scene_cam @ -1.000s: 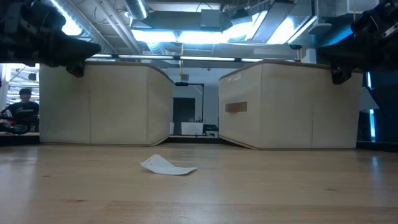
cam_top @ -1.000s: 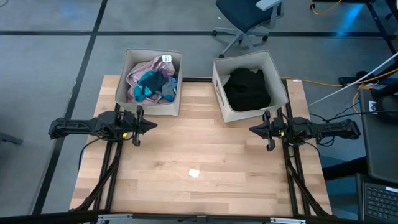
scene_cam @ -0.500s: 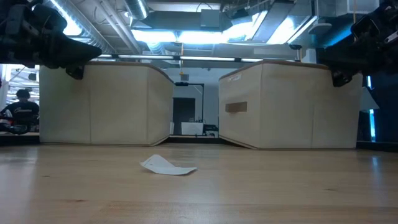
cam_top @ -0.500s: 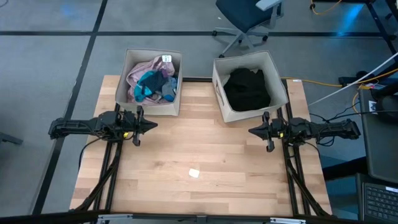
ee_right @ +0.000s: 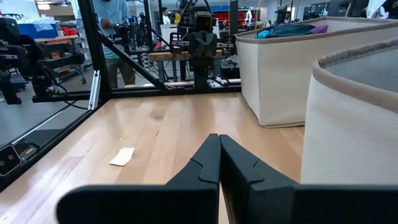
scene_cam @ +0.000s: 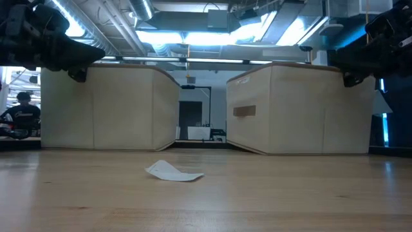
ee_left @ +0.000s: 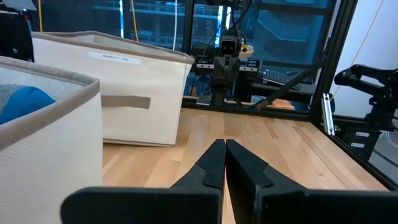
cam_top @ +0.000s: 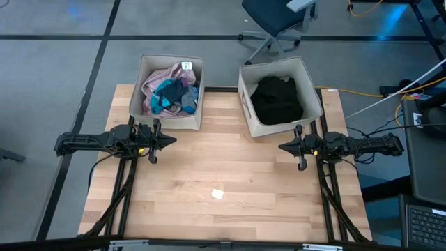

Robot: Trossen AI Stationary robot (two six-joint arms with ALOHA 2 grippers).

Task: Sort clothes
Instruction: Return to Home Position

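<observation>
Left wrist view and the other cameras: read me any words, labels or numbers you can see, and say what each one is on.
No text can be read.
label strip near the rim of the right bin: printed, too small to read.
white tag in the left bin: dark marks, too small to read.
paper slip on the table: no print visible.

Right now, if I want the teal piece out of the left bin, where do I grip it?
Grip the teal piece at its raised, bunched middle, coming straight down. It lies on top of the pile, over the pink garment, and the walls of the left bin block every side. The left gripper, shut beside that bin, looks nearer.
</observation>
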